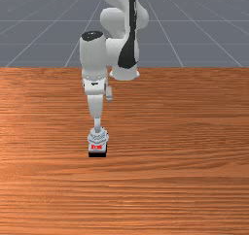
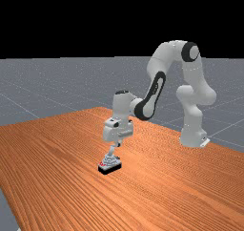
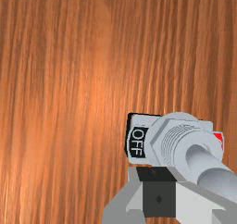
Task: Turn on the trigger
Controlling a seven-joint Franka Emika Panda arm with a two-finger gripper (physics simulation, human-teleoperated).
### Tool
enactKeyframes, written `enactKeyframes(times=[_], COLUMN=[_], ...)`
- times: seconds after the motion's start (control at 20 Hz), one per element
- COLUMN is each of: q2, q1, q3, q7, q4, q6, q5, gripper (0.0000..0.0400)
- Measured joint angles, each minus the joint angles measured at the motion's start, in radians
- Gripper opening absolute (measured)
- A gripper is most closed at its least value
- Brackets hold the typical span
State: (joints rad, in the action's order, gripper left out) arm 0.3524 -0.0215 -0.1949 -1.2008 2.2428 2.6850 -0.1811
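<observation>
In the far view my gripper is low over the table, right beside the upper part of the switch's grey lever. A toggle switch with a black base, grey threaded collar and an OFF label stands just past my gripper in the wrist view. The fingers are together, with nothing between them. The lever rises past one side of them; whether they touch it I cannot tell. Red lettering marks the switch's side facing the front view's camera.
The switch stands on the wooden table, with bare wood around it. The arm's base is at the far view's right, and the forearm reaches over the table from there.
</observation>
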Motion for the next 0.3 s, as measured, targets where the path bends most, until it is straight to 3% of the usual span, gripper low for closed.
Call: enactKeyframes(times=[0.25, 0.3], q2=[0.048, 0.066], q1=[0.005, 0.028], q3=[0.009, 0.025], q7=[0.031, 0.009], q4=[-0.099, -0.152], q6=[-0.001, -0.078], q5=[-0.025, -0.052], gripper=[0.0000, 0.0000])
